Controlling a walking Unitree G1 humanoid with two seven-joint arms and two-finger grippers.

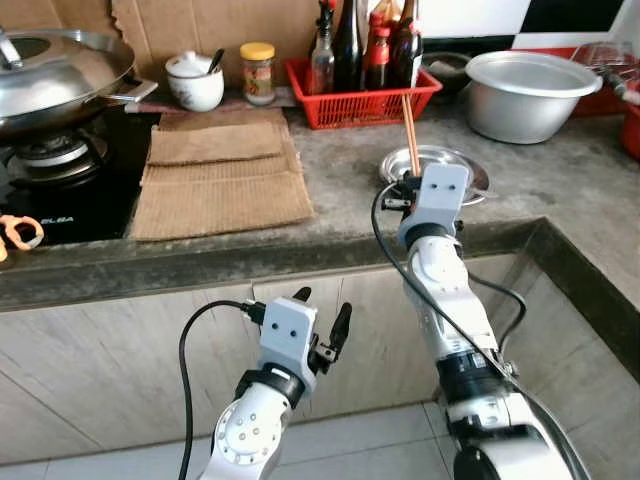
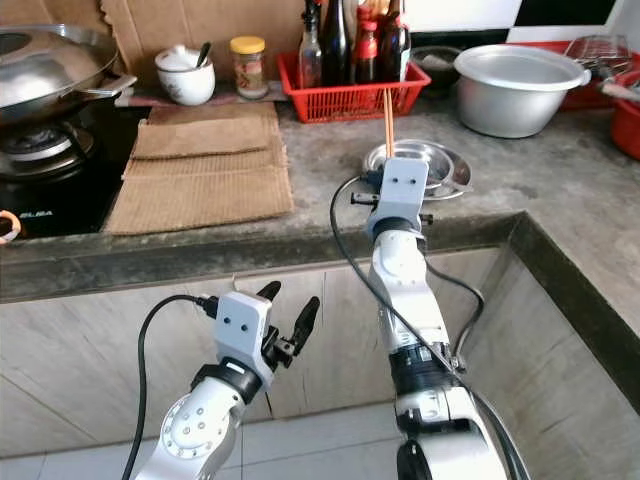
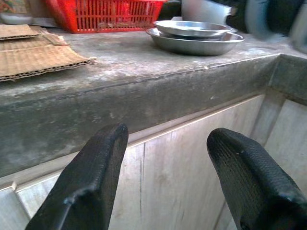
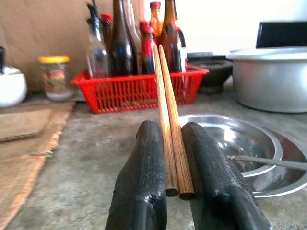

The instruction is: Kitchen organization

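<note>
My right gripper (image 4: 169, 130) is shut on a pair of wooden chopsticks (image 4: 166, 100), which stick up and forward out of its fingers. In the left eye view the chopsticks (image 1: 411, 135) rise over the grey stone counter (image 1: 330, 170), just at the near rim of stacked steel plates (image 1: 462, 165). A thin metal utensil (image 4: 268, 162) lies in the top plate. My left gripper (image 1: 323, 305) is open and holds nothing. It sits low in front of the cabinet doors, below the counter's edge (image 3: 144, 91).
A red basket (image 1: 360, 105) of bottles stands behind the plates, with a large steel bowl (image 1: 520, 95) to its right. Cardboard mats (image 1: 220, 170), a white pot (image 1: 195, 85) and a jar (image 1: 258, 72) lie left of it. A wok (image 1: 50, 75) sits on the stove (image 1: 70, 195).
</note>
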